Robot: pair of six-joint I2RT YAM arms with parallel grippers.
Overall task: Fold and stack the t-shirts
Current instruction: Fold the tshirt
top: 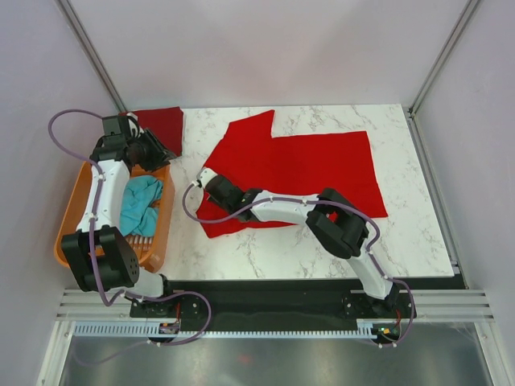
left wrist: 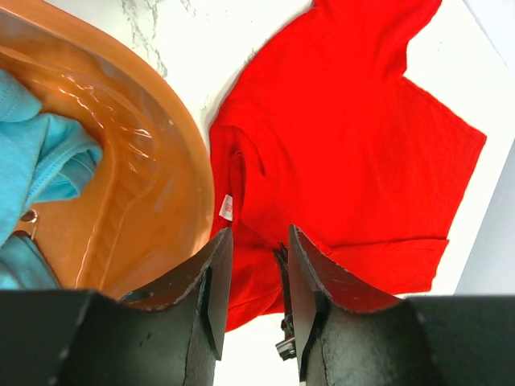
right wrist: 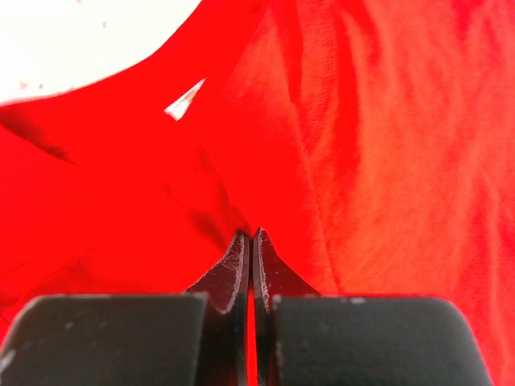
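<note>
The bright red t-shirt (top: pixel 314 170) lies spread on the marble table, its small white neck label (left wrist: pixel 226 207) near the left edge. My right gripper (top: pixel 203 178) sits at that left edge, near the collar, and in the right wrist view it (right wrist: pixel 252 235) is shut on a pinch of the red cloth (right wrist: pixel 378 161). A darker maroon t-shirt (top: pixel 158 125) lies folded at the back left. The teal t-shirt (top: pixel 141 205) is bunched in the orange basket (top: pixel 76 209). My left gripper (top: pixel 167 153) hovers over the basket's far rim, and in its own view it (left wrist: pixel 253 237) is open and holds nothing.
The orange basket (left wrist: pixel 153 201) stands at the table's left edge, right next to the red shirt. Bare marble (top: pixel 418 233) shows at the front and right of the shirt. Grey walls and metal posts close in the back and sides.
</note>
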